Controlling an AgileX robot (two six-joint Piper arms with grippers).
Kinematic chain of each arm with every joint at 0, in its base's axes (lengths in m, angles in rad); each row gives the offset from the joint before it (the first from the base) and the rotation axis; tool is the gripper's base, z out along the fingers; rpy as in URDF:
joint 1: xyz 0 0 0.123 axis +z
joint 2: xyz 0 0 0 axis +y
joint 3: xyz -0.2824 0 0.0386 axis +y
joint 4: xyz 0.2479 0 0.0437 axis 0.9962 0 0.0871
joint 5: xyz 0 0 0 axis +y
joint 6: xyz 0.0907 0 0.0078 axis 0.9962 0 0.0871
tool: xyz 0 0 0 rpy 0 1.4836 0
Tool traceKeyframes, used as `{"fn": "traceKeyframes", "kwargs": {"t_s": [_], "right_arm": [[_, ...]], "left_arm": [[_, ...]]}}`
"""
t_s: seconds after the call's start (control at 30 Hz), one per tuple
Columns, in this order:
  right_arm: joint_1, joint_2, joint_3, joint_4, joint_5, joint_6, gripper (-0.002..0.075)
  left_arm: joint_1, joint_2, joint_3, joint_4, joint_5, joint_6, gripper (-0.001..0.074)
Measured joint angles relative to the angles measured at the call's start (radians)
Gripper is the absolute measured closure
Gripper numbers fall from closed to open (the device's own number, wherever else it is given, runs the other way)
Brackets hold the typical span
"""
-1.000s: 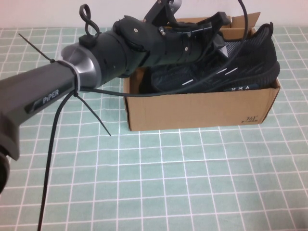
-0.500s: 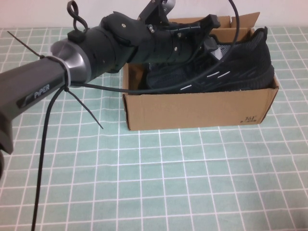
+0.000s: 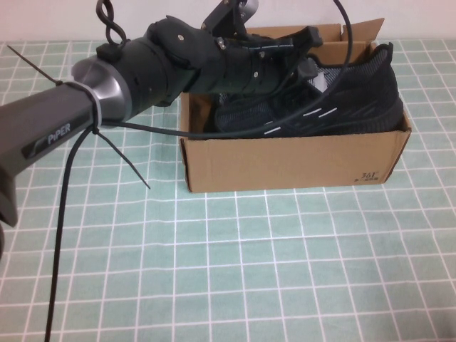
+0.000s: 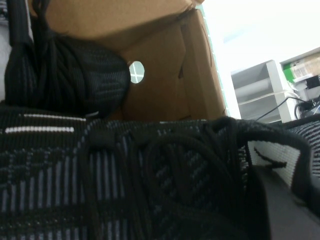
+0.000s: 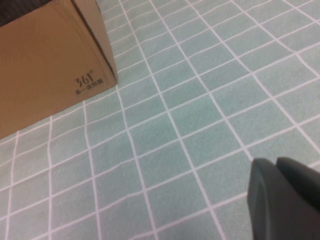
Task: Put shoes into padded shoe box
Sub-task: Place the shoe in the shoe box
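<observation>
**Here, a shoe sticks up out of the box under the left arm**

Nearest the camera in the high view lies the bare green-tiled desk (image 3: 285,271), with white grid lines and nothing on it up front. The left arm (image 3: 107,107) crosses from the near left toward the far middle, a cable tie around its grey collar and a black cable (image 3: 64,235) hanging down from it.

Beyond that stands the box (image 3: 292,160), its brown front wall facing the camera with a small dark print at the lower right corner. The right wrist view shows that same printed corner (image 5: 87,80) resting on the desk, and a dark piece of the right tool (image 5: 282,200) at the frame's edge, off to the box's right side; its fingers are shut.

Inside the box, one shoe (image 3: 320,107) lies lengthwise, its white dashes toward the front wall and its heel rising above the right rim. The left tool (image 3: 299,53) reaches over the box's left half onto this shoe; whether it grips cannot be told. The left wrist view looks across that shoe's laces (image 4: 165,165) to the second shoe (image 4: 75,75), which lies farther in, by a wall with a round hole (image 4: 136,71).

Farthest, the rear flaps (image 3: 356,32) stand upright.
</observation>
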Motion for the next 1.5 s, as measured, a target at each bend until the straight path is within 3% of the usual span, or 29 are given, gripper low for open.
{"fn": "traceKeyframes", "kwargs": {"t_s": [0.4,1.3,1.4,1.5], "right_arm": [[0.000,0.000,0.000,0.000,0.000,0.000,0.0734],[0.000,0.000,0.000,0.000,0.000,0.000,0.0734],[0.000,0.000,0.000,0.000,0.000,0.000,0.0734],[0.000,0.000,0.000,0.000,0.000,0.000,0.0734]], "left_arm": [[0.005,0.004,0.000,0.122,0.010,0.005,0.0734],[0.007,0.090,0.042,0.156,0.022,-0.005,0.0734],[0.007,0.086,0.042,0.156,0.026,0.011,0.0694],[0.007,0.070,0.044,0.156,0.040,0.048,0.0572]]}}
